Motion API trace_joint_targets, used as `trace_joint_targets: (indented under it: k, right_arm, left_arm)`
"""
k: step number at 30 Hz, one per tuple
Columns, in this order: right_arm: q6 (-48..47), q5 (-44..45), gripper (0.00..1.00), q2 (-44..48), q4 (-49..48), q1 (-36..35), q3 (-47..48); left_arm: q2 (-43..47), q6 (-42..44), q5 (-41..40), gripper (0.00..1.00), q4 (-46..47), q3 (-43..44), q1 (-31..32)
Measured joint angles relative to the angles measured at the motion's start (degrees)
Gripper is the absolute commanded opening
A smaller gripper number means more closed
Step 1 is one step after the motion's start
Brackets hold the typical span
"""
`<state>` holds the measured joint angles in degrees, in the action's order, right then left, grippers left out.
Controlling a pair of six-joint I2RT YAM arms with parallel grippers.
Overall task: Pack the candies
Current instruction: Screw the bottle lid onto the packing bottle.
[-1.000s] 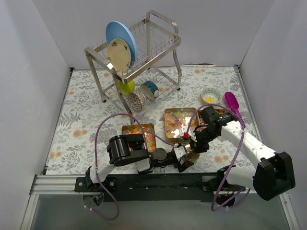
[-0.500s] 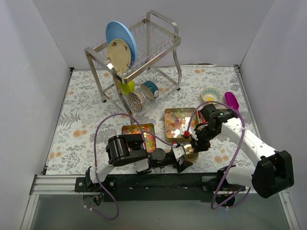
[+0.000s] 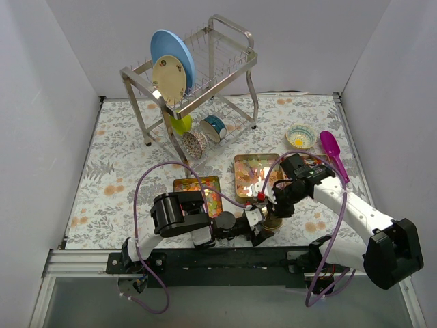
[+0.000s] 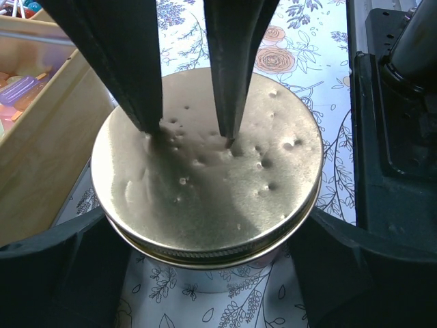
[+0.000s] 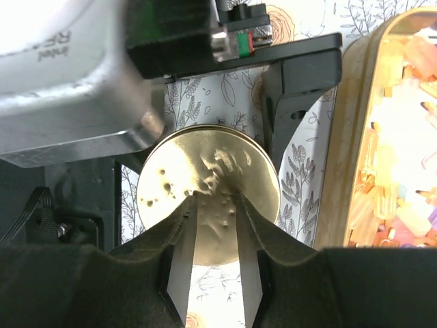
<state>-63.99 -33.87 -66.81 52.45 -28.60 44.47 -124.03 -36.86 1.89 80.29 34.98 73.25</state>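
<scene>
The candies (image 3: 255, 173) fill a gold tray at mid table, and more lie in a second tray (image 3: 199, 190) to its left. In the right wrist view they show as yellow-orange pieces (image 5: 399, 137). A glass jar with a round gold lid (image 4: 205, 178) stands near the front edge. My left gripper (image 4: 205, 236) is shut around the jar, one finger on each side of it. From above, my right gripper (image 5: 215, 198) has its two tips resting on the lid (image 5: 171, 181), a little apart, with nothing between them. In the top view the right gripper (image 3: 274, 209) hangs just over the left gripper (image 3: 263, 229).
A steel dish rack (image 3: 205, 75) with a blue plate (image 3: 174, 51) stands at the back, with cups (image 3: 205, 133) under it. A small bowl (image 3: 300, 137) and a purple scoop (image 3: 332, 152) lie at the right. A gold tray wall (image 4: 48, 143) is close to the jar's left.
My right arm's wrist and forearm have shifted slightly left and forward while its fingertips stay on the lid. The left gripper and the jar have not moved.
</scene>
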Motion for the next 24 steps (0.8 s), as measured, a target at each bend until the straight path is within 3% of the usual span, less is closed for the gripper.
trace_joint_targets:
  k: [2, 3, 4, 10, 17, 24]
  right_arm:
    - [0.81, 0.87, 0.7, 0.24, 0.66, 0.46, 0.5]
    - [0.85, 1.14, 0.74, 0.26, 1.51, 0.96, 1.07]
    - [0.63, 1.16, 0.96, 0.22, 2.69, 2.01, 1.92]
    - [-6.62, -0.02, 0.98, -5.01, 11.85, 6.03, 12.66]
    - [-13.86, -2.38, 0.98, -11.37, 17.66, 5.92, 13.14]
    - [-16.98, -2.95, 0.98, -12.09, 18.38, 2.6, 12.09]
  left_arm:
    - [0.0, -0.02, -0.02, 0.0, 0.02, 0.0, 0.0]
    - [0.0, -0.02, -0.02, 0.0, 0.0, 0.0, 0.0]
    - [0.0, -0.02, -0.02, 0.0, 0.02, 0.0, 0.0]
    - [0.0, -0.04, -0.02, 0.0, 0.02, -0.02, 0.0]
    - [0.0, -0.04, 0.0, 0.0, 0.02, -0.07, 0.0]
    - [0.0, -0.04, -0.02, 0.0, 0.07, -0.13, 0.0]
